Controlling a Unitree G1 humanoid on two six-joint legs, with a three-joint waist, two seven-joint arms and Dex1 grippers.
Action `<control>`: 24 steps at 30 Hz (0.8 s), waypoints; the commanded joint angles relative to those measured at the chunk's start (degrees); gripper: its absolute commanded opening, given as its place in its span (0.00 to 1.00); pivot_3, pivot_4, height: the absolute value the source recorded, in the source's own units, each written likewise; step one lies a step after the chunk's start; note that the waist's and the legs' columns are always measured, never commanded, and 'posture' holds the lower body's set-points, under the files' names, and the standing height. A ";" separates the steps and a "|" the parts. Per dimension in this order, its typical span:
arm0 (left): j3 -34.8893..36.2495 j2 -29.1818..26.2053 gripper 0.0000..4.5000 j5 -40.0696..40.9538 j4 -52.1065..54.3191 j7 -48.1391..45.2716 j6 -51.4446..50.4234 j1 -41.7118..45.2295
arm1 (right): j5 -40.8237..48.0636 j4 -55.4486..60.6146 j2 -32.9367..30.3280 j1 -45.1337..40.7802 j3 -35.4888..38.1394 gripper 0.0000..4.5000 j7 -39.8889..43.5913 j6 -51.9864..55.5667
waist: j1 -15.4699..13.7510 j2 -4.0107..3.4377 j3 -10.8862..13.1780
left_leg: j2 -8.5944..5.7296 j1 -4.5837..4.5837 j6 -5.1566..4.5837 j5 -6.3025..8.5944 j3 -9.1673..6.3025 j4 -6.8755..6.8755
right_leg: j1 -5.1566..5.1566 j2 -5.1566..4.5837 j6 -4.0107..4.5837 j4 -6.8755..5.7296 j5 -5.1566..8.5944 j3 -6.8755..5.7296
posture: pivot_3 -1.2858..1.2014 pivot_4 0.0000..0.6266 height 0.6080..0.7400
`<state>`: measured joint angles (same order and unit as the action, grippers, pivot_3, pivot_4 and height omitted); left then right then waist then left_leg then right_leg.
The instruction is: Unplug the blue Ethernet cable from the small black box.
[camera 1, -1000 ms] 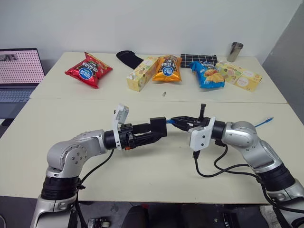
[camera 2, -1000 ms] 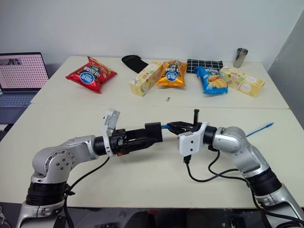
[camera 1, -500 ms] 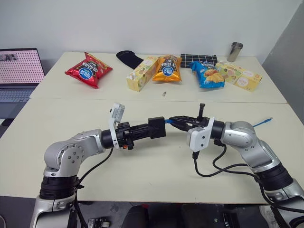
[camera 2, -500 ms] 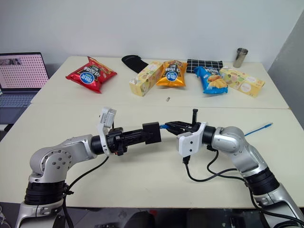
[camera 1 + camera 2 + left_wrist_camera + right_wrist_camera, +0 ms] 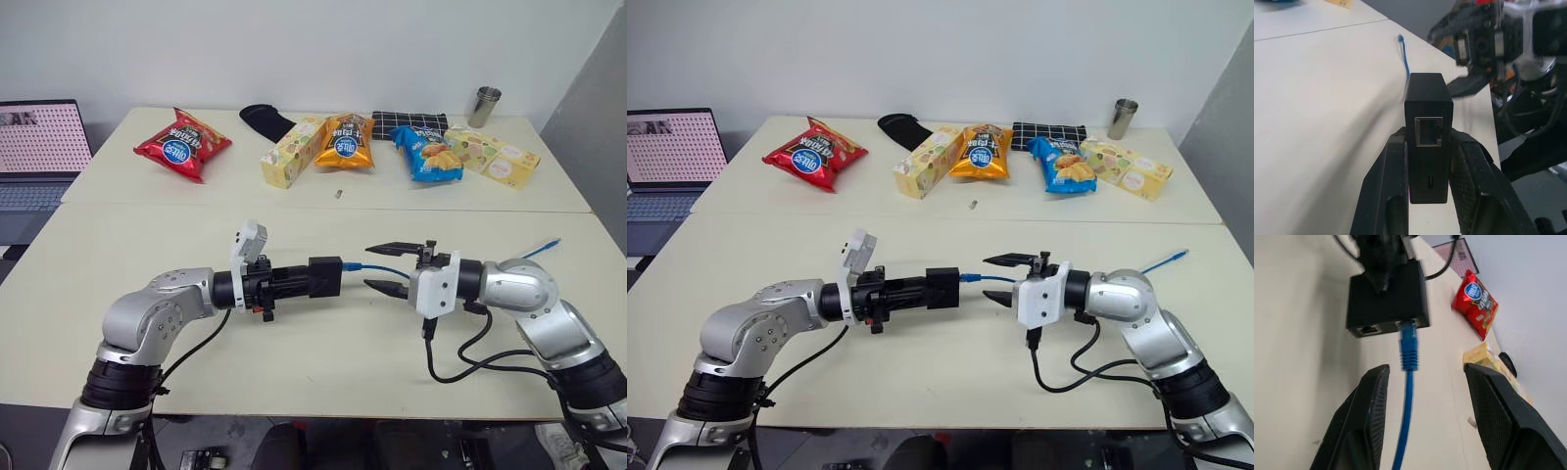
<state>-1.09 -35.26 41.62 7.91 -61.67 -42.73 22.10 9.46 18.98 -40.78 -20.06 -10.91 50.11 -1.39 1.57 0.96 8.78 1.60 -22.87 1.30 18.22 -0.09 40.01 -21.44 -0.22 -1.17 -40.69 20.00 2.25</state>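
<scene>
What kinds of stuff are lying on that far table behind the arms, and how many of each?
Snack bags: 3 (red, orange, blue)
Snack boxes: 2 (yellow, pale)
Metal cup: 1
Black cloth: 1
Checked cloth: 1
Total: 8

Room: plain pale wall [image 5: 323, 49] behind two cream tables.

The near table [image 5: 118, 264] butts against the far table [image 5: 578, 191], a straight seam between them; the far table stands against the wall. Left of the far table sits an open laptop [image 5: 39, 147], screen lit. A grey panel [image 5: 598, 108] rises right of the far table. Lighting is even.
</scene>
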 commanded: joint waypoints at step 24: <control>-0.05 -1.05 0.17 1.65 -1.37 -11.55 0.76 2.55 | 42.01 7.61 8.27 -4.02 7.38 0.55 -7.98 51.76 | 0.09 0.00 0.01 | -0.03 -0.05 -0.03 0.02 -0.03 -0.02 | -0.01 0.00 0.00 0.10 0.00 0.01 | 0.52 0.24 1.00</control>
<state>-2.06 -36.30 42.58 5.87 -73.11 -42.14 24.22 50.34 26.03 -32.96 -23.26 -5.11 42.35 50.36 1.67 0.96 8.79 1.57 -22.91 1.27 18.23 -0.11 39.98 -21.46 -0.22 -1.17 -40.60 20.00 2.25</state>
